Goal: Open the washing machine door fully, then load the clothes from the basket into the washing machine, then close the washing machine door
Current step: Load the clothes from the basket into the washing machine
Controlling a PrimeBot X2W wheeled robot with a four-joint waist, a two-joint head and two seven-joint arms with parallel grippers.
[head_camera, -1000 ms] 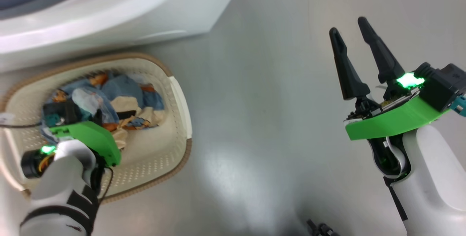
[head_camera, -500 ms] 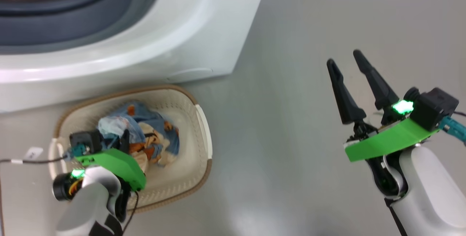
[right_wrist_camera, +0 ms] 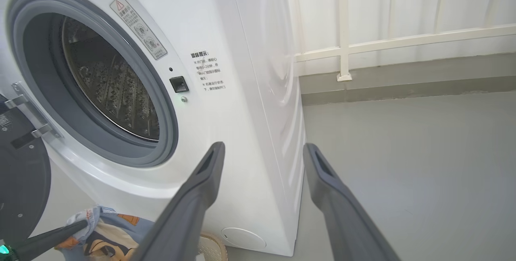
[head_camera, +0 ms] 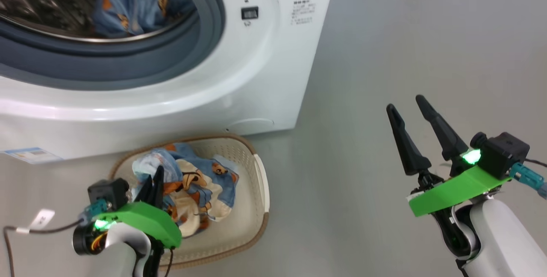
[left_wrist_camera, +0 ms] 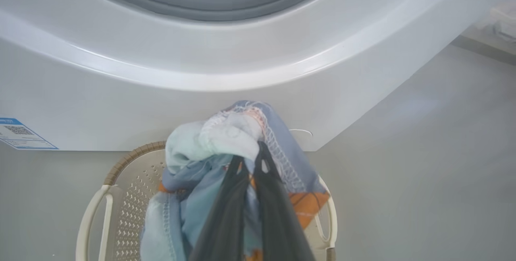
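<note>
Blue printed fabric, soft: clothes (left_wrist_camera: 217, 140) bunched at the tips of the left pincer (left_wrist_camera: 252, 154), its fingers closed tight on a fold beside a stitched hem. The bundle hangs over the basket (head_camera: 261, 183), on the floor (head_camera: 384, 33) just near of the washer (head_camera: 265, 67), left side; cannot tell whether the lower folds are clear of the basket. One blue garment (head_camera: 132, 7) lies in the drum (right_wrist_camera: 109, 92). Door (right_wrist_camera: 20, 180) stands swung open at far left. Right pincer (head_camera: 406, 103) empty, fingers spread wide, well apart to the right over bare floor. Handling, judged: light, limp, will sag and trail; could catch on the grey seal (head_camera: 179, 54). A pinch through the thick bunched middle should hold better than one thin edge.
</note>
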